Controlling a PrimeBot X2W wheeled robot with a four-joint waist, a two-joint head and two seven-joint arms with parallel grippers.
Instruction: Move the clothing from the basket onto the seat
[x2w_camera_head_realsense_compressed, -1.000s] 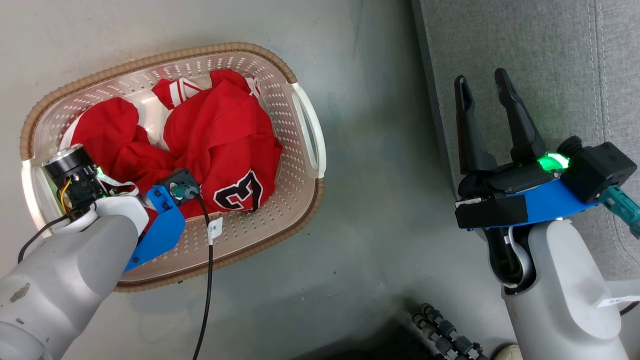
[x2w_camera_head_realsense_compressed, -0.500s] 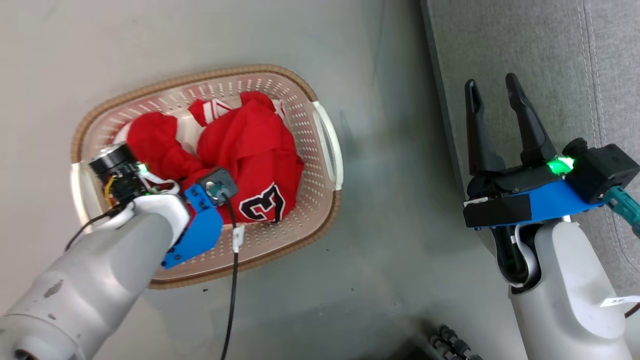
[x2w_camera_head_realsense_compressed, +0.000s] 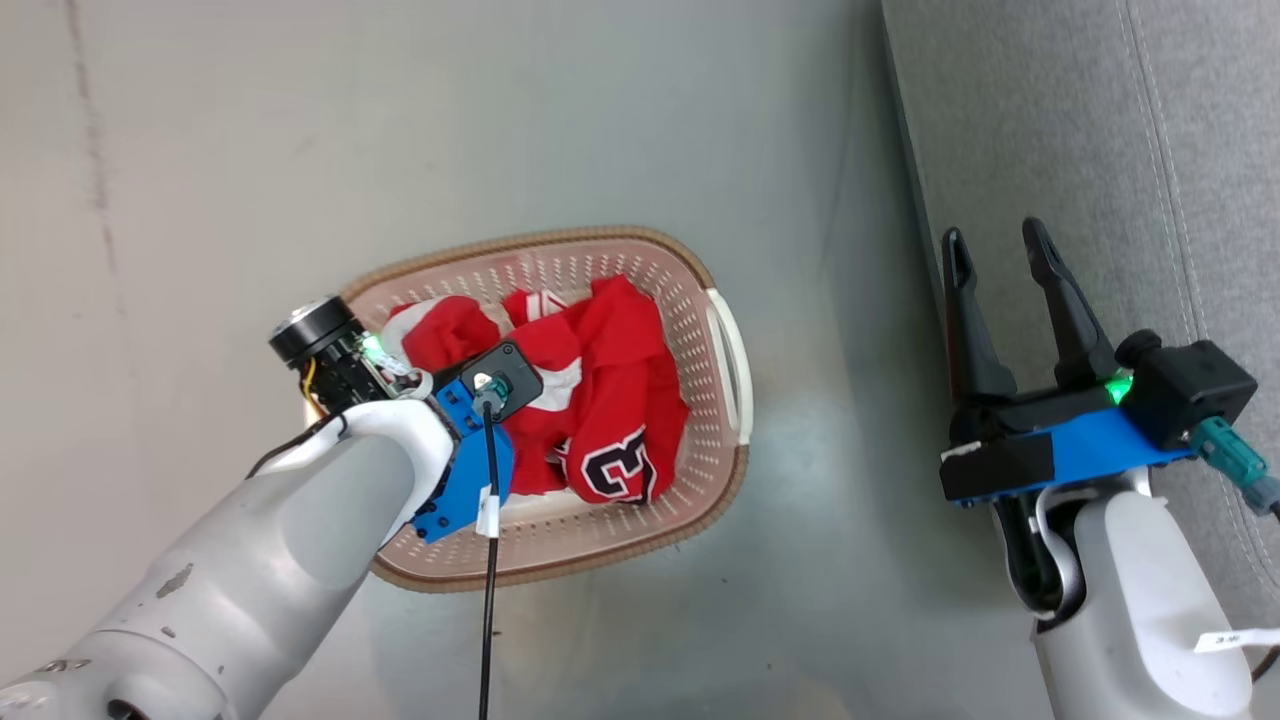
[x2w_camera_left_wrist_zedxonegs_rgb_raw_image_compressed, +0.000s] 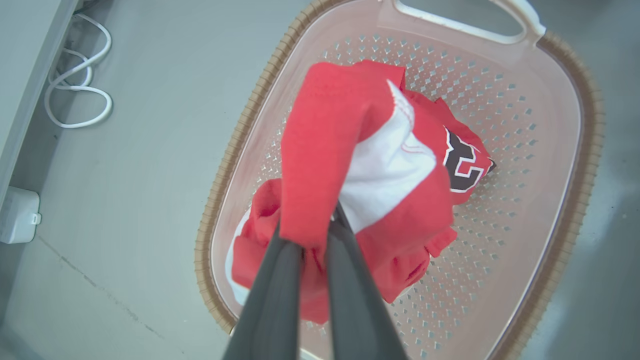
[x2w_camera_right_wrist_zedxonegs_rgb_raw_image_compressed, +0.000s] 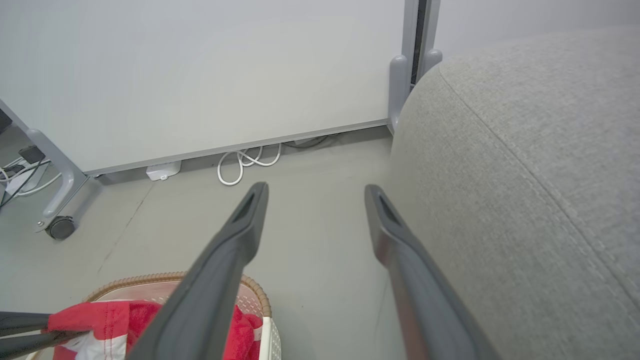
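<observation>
Red clothing (x2w_camera_left_wrist_zedxonegs_rgb_raw_image_compressed: 325, 125) in cream basket (x2w_camera_left_wrist_zedxonegs_rgb_raw_image_compressed: 530, 95), one fold clamped in left hand (x2w_camera_left_wrist_zedxonegs_rgb_raw_image_compressed: 314, 234); right hand (x2w_camera_head_realsense_compressed: 993, 233) splayed

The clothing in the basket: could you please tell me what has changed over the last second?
The left hand, shut on the clothing, has pulled it upward, so the red fabric is bunched and partly lifted instead of lying spread in the basket. The head camera moved too. The right hand stays open beside the seat.
</observation>
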